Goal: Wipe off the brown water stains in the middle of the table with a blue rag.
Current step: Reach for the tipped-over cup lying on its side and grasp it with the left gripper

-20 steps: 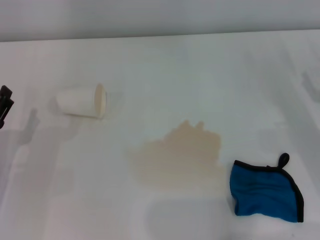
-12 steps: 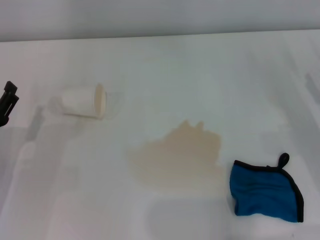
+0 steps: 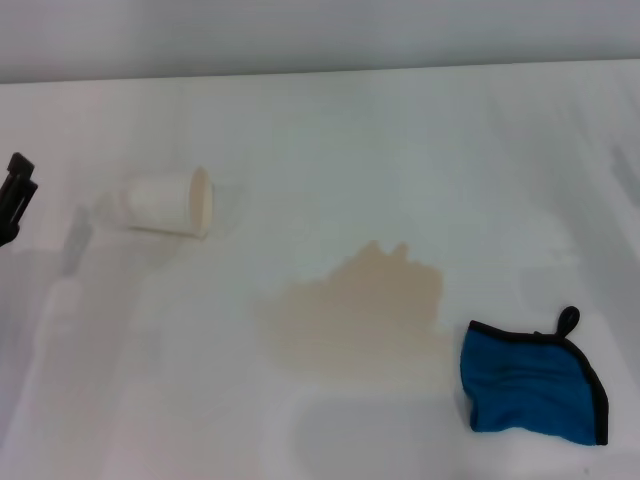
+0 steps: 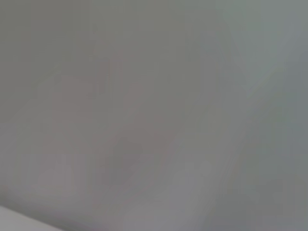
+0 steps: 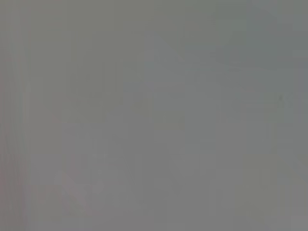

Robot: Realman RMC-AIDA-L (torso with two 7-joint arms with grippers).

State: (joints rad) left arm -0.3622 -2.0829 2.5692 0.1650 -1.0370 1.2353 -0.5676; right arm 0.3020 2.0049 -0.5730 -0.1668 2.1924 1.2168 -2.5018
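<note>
The blue rag [image 3: 532, 388] lies crumpled near the table's near right corner, its black loop pointing toward the far edge, and nothing grips or touches it. Just beside it, toward the middle of the table [image 3: 400, 140], the brown water stains [image 3: 360, 318] spread in a ragged tan blotch (wider than the cloth), their right edge close to the rag but apparently not under it. Farther back and toward the left edge, a white cup [image 3: 170, 203] lies on its side, its mouth facing the right edge. At the left edge only a dark sliver of the left gripper [image 3: 14, 195] shows, well apart from the rag; whether its fingers are wide or narrow cannot be told. Since the earliest frame that sliver has risen slightly toward the far edge, while rag, stains and cup have stayed put.
</note>
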